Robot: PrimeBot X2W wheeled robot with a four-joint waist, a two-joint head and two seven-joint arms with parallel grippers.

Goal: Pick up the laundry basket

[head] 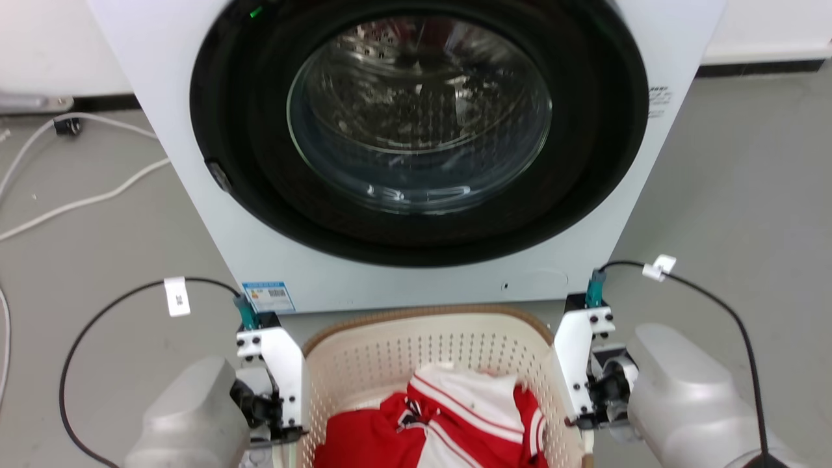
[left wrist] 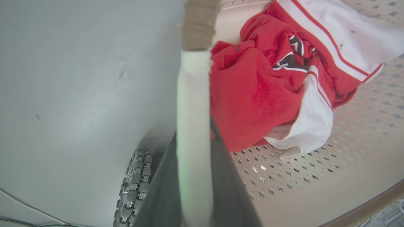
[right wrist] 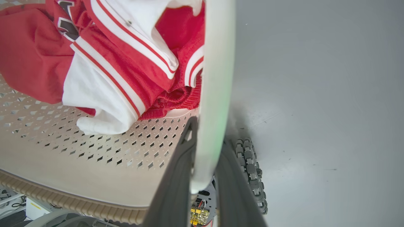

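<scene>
The laundry basket [head: 390, 354] sits at the frame's bottom centre, below the washing machine [head: 390, 283]. Your left gripper [left wrist: 193, 129] pinches the left handle [left wrist: 193, 88], your right gripper [right wrist: 208, 132] the right handle [right wrist: 217, 63]. Raise both arms together, evenly, so it rides level.

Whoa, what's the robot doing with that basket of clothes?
The robot is holding a basket at both sides, in front of a washing machine. Its left gripper is closed on one white side handle, and its right gripper on the other handle. Red and white clothes lie inside. Whether the basket is off the floor can't be told.
</scene>
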